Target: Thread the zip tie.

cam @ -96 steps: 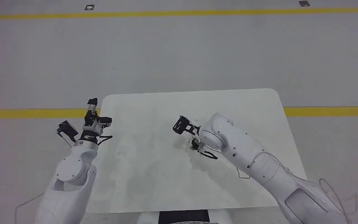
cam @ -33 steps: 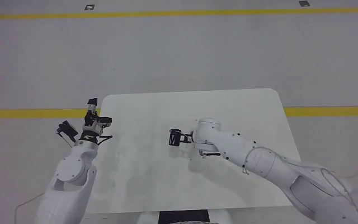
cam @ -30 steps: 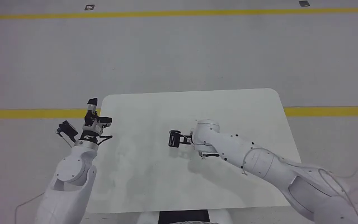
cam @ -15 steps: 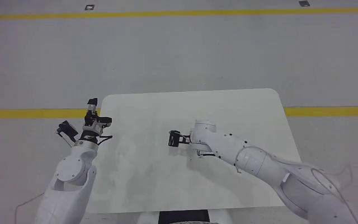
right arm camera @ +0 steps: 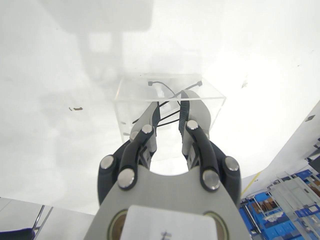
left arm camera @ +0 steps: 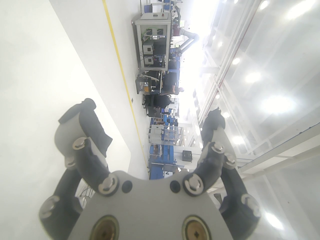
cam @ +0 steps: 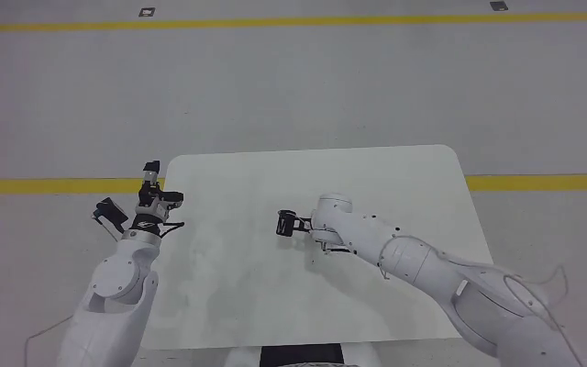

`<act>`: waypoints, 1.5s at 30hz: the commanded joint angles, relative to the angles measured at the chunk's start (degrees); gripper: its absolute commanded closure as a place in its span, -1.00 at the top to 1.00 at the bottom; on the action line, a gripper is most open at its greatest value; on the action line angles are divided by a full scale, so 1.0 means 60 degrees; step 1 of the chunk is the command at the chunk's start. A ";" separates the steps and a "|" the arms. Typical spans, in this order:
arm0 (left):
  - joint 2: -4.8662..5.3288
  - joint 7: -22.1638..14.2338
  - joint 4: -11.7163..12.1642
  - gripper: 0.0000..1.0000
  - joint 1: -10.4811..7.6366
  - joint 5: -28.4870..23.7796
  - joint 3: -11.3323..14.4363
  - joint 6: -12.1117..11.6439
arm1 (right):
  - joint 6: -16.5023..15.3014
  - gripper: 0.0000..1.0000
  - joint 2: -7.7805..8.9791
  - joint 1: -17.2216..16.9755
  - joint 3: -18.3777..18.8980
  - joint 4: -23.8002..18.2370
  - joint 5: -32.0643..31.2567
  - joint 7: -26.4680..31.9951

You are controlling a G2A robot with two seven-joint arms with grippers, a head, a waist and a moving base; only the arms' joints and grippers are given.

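A small clear box (right arm camera: pixel 140 108) stands on the white table (cam: pixel 404 183) near its middle, with thin black zip ties (right arm camera: pixel 162 87) lying crossed inside it. My right gripper (right arm camera: pixel 170 98) reaches down into the box, its fingers (right arm camera: pixel 185 108) a little apart and the ties crossing between them without being pinched. In the top view the right gripper (cam: pixel 323 246) hangs under the wrist at the table's centre. My left gripper (left arm camera: pixel 150 118) is held wide open and empty in the air beside the table's left edge, where the top view shows the left gripper (cam: pixel 151 197) pointing away.
A few small dark specks (right arm camera: pixel 76 109) lie on the table near the box. The table's rounded left corner (cam: pixel 179 165) is close to the left arm. Grey floor with yellow lines (cam: pixel 293 20) surrounds the table.
The right wrist has swung to the left and settled over the box, the arm stretching lower across the table. The left arm has stayed still.
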 commanded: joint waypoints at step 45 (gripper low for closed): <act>0.0000 0.0000 0.0000 1.00 0.0000 0.0000 0.0000 0.0000 | 0.0000 -1.00 0.0214 -0.0800 0.1244 -0.1191 -0.0029 0.1213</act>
